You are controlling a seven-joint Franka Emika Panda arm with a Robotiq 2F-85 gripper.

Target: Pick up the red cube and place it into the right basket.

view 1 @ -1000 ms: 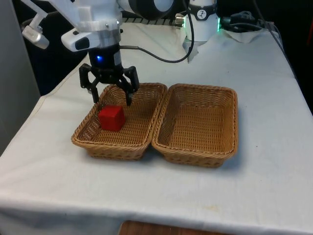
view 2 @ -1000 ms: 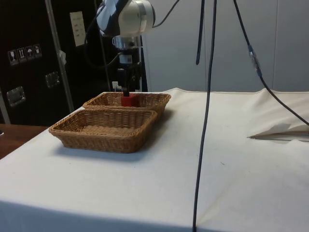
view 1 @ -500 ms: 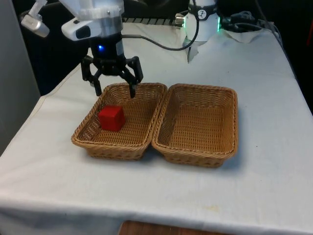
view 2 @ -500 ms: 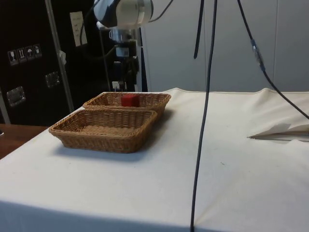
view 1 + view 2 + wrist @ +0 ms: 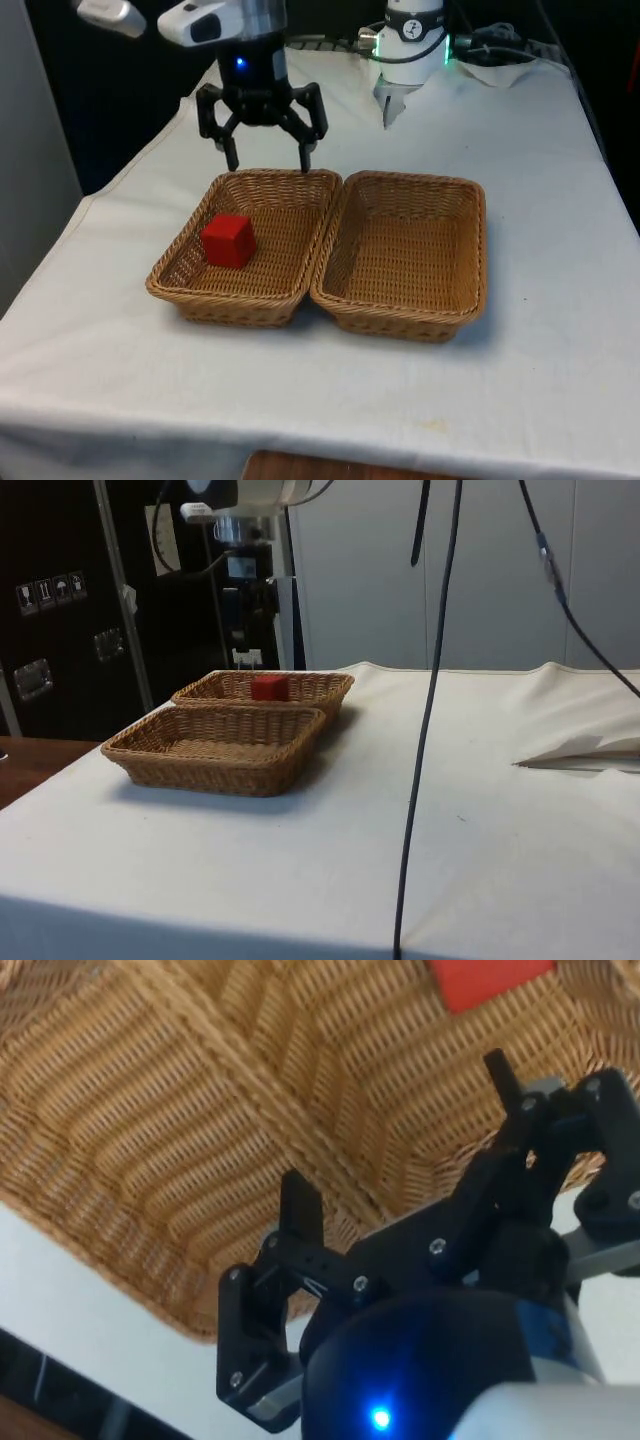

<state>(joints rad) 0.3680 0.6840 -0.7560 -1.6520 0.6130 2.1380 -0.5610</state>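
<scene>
My claw is wide open and has nothing in it. In the front view it hangs near the top, left of the middle, just above the far rim of the basket on the front view's left. The red cube sits inside that basket, left of the middle of the picture, close to its left wall. In the side view the red cube peeks over the rim of the farther basket. The other basket sits on the front view's right, touching the first one, and it has nothing inside. I think the cube is light and hard — it looks like a solid block with flat sides and sharp edges, so it should not squish or break. The flat sides may be a bit smooth, so I would squeeze two sides that face away from each other, right around the middle, not the corners. The woven floor under it is bumpy, and the wall is close — my finger needs room there.
</scene>
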